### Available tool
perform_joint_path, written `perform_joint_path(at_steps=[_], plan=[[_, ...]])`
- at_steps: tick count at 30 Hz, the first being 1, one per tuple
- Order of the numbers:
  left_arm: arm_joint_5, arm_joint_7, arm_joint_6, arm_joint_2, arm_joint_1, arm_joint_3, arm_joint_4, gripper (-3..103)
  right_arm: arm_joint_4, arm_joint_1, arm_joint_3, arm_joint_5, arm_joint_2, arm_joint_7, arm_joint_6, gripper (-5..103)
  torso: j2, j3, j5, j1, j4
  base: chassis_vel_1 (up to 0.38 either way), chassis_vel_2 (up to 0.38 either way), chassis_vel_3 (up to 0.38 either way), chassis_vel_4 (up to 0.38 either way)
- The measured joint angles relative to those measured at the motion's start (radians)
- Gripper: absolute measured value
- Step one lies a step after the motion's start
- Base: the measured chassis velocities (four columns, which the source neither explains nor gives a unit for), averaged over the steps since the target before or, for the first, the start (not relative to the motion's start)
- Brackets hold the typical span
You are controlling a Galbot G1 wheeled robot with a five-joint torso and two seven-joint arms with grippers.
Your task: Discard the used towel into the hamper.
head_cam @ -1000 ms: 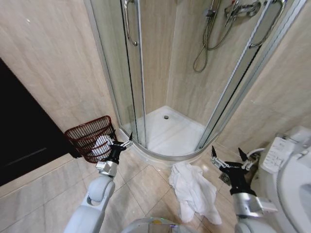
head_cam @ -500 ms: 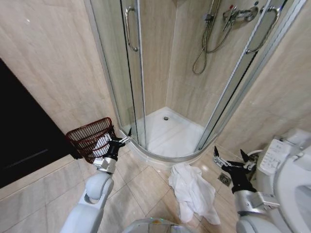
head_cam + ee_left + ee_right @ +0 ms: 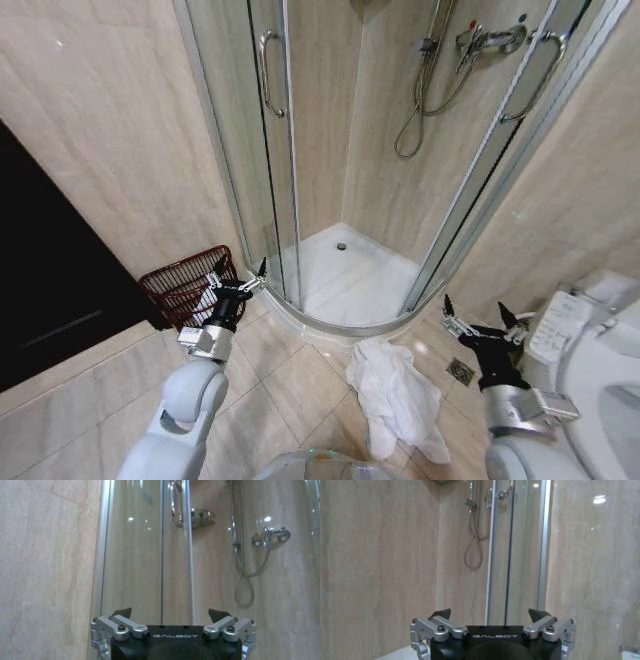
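A crumpled white towel (image 3: 395, 395) lies on the floor tiles in front of the shower, between my two arms. The hamper (image 3: 183, 285), a dark reddish-brown wire basket, stands against the wall left of the shower with something white inside it. My left gripper (image 3: 240, 271) is held up beside the hamper's right rim, open and empty; its fingertips (image 3: 122, 612) face the shower glass. My right gripper (image 3: 478, 320) hangs to the right of the towel, open and empty, and its fingertips (image 3: 441, 613) point at the tiled wall and the shower frame.
A curved glass shower enclosure (image 3: 350, 290) with a white tray fills the middle. A toilet (image 3: 600, 330) stands at the right edge, and a floor drain (image 3: 460, 371) lies beside the right gripper. A dark doorway (image 3: 40, 270) opens on the left.
The whole picture has shifted, so the head camera has moved: the shower fittings and hamper sit lower in the frame. Both grippers stay open, and the towel lies where it was.
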Motion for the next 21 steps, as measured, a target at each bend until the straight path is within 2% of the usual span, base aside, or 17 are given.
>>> perform_joint_path(at_steps=[21], plan=[[0.015, -0.011, 0.015, 0.009, -0.009, 0.003, -0.013, 100, -0.001, 0.005, 0.000, 0.010, 0.000, -0.007, -0.013, 100, 0.084, 0.052, -0.0001, 0.032, 0.0001, 0.000, 0.000, 0.000, 0.000]])
